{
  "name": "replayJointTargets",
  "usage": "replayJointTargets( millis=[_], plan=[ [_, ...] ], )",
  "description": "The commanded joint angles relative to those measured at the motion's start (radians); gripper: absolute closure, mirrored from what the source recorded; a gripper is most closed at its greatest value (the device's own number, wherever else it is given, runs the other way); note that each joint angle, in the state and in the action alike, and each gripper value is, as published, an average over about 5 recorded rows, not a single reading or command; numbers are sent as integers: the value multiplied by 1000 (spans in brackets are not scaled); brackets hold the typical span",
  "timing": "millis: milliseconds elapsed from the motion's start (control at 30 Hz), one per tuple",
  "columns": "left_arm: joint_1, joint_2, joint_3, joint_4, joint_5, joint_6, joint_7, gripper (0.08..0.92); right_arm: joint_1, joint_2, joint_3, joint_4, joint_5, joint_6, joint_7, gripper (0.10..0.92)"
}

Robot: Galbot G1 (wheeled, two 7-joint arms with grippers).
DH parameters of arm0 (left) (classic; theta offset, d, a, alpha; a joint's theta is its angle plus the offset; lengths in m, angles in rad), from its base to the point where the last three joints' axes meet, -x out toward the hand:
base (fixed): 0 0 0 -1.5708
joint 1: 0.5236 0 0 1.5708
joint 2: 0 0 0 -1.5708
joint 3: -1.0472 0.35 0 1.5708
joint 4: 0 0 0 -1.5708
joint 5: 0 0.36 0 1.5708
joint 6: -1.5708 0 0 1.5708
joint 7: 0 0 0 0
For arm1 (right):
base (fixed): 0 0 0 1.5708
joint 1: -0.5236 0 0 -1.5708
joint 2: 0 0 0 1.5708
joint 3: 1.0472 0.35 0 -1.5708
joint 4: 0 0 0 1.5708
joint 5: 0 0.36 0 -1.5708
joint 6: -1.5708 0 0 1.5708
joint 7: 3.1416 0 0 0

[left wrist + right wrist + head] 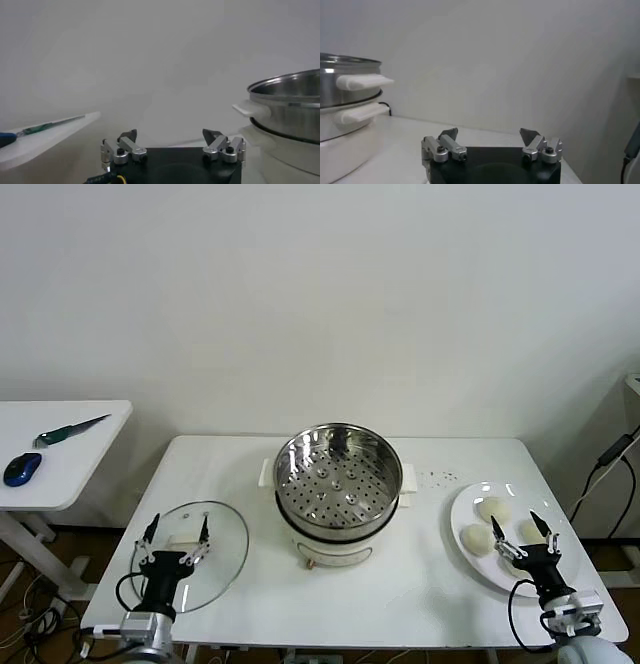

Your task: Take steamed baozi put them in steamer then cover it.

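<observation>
Tabletop, white: steamer at centre, basket bare; cover lying flat toward the robot's left; steamed baozi, four, on a plate at the right. Left gripper over the cover, jaws apart, empty. Right gripper over the plate's near side, jaws apart, empty. Step: none loaded yet, first pick likely pending. Next move: right gripper descends onto one bun. Plate lies near the right edge; open room between plate and steamer.
</observation>
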Motion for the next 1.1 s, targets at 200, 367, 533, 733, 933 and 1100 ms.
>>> replayJointTargets(
  millis=[200,367,533,733,933,1100],
  plan=[
    [-4,21,5,-4,1,12,-19,177,121,-340,-25,-83,-151,-150,-385,203],
    [-6,29,6,-5,-4,14,-23,177,370,-556,-215,-290,-250,-93,-666,203],
    [-6,34,4,0,-12,14,-26,177,780,-653,-624,-465,-363,-36,-846,203],
    [-4,38,-5,2,-19,17,-29,177,1214,-632,-1133,-621,-495,28,-904,203],
    [-2,39,-16,7,-26,19,-33,177,1409,-537,-1383,-731,-534,50,-916,203],
    [1,38,-19,11,-25,21,-35,177,1441,-441,-1433,-809,-552,54,-914,203]
  ],
)
